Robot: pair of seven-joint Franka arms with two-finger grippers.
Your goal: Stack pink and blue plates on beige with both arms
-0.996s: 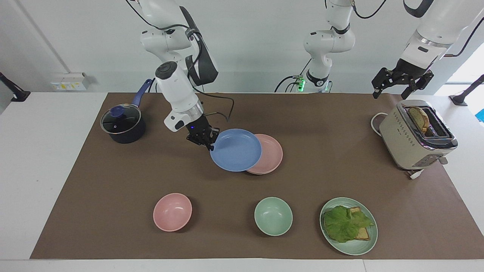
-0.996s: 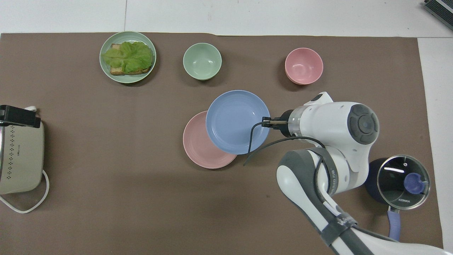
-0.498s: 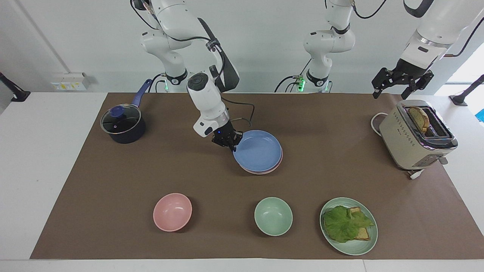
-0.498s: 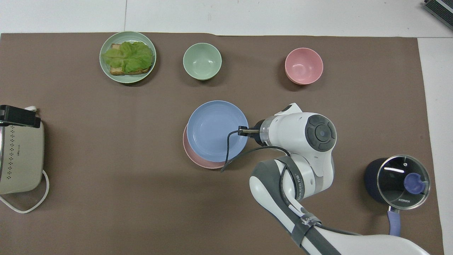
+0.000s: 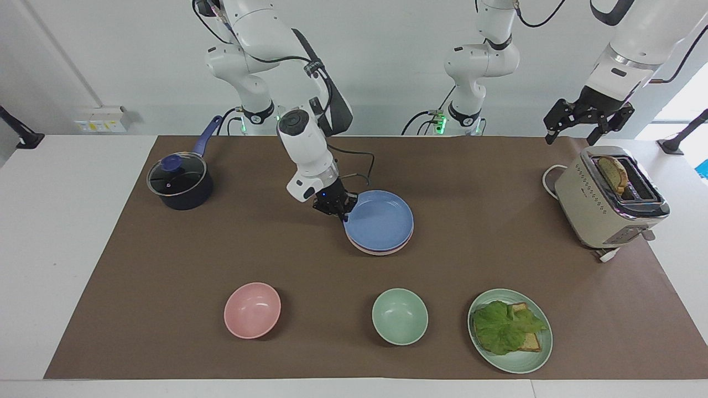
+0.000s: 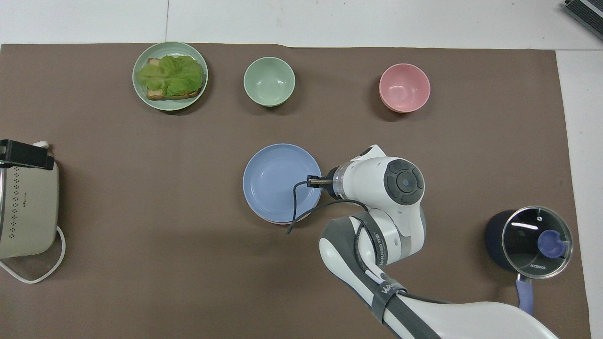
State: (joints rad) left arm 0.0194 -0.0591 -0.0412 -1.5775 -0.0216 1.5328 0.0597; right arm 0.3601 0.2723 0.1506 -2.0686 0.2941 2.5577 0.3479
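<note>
Blue plate (image 5: pixel 379 220) carried from offset to squarely over pink plate (image 5: pixel 381 251), mid-frame, only pink's rim showing, right gripper (image 5: pixel 336 207) clamped on blue rim, left gripper (image 5: pixel 586 122) spread apart above toaster (image 5: pixel 608 199), upper right.

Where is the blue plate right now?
The blue plate sits mid-table on the pink plate, almost covering it in both views, nearer to the robots than the green bowl. The right gripper is shut on its rim.

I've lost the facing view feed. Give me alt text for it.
The right hand grips the rim of the blue plate, set over the pink plate mid-table. The left hand waits open above the toaster. Bowls and a sandwich plate sit farthest from the robots.
</note>
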